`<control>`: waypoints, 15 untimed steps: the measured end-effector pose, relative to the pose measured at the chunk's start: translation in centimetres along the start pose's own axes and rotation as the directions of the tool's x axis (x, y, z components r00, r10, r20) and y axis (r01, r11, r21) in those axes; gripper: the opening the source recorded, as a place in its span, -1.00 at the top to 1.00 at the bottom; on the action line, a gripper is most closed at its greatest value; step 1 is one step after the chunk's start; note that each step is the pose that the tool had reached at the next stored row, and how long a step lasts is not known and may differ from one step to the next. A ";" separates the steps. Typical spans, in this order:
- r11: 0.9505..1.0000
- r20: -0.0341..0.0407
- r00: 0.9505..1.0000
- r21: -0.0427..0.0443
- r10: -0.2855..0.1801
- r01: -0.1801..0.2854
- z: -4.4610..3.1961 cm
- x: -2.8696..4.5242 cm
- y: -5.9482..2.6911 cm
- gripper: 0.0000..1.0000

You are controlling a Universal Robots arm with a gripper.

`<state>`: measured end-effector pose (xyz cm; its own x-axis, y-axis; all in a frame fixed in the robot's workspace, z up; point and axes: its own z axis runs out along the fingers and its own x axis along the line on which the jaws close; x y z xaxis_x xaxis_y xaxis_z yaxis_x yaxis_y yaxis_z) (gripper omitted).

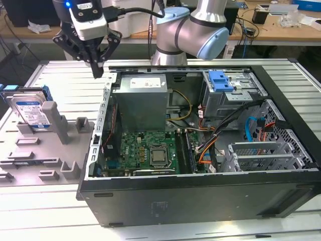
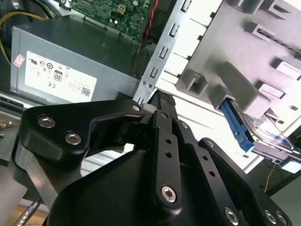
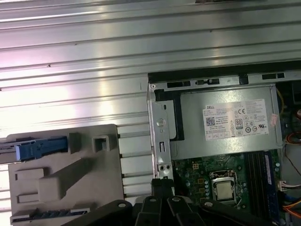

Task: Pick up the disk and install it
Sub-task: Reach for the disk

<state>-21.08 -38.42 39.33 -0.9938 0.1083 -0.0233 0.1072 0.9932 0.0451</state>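
Observation:
The disk (image 1: 30, 111) is a silver hard drive with a blue-and-white label and a blue carrier rail. It leans upright in a grey fixture (image 1: 45, 155) at the exterior view's left. Its blue rail also shows in the second wrist view (image 2: 236, 128) and in the first wrist view (image 3: 40, 149). My gripper (image 1: 98, 69) hangs above the table by the computer case's far left corner, to the right of the disk and well apart from it. Its black fingers (image 2: 162, 106) are pressed together with nothing between them, and their tips (image 3: 162, 184) point down beside the case wall.
The open computer case (image 1: 200, 196) lies on the slatted metal table (image 1: 65, 80). Inside are a grey power supply box (image 1: 140, 103), a motherboard (image 1: 150, 150), cables and a drive cage with a blue bracket (image 1: 220, 80). Desks with clutter stand behind.

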 end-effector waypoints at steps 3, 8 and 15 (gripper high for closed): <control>1.000 0.000 1.000 0.000 0.003 -0.003 -0.01 0.61 0.23 0.79; 1.000 0.000 1.000 0.000 0.009 -0.009 -0.02 2.15 0.84 0.79; 1.000 0.001 1.000 0.000 0.016 -0.016 -0.08 5.25 1.05 0.79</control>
<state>-26.19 -36.81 39.33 -0.9919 0.1246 -0.0233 0.1234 0.9913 0.0451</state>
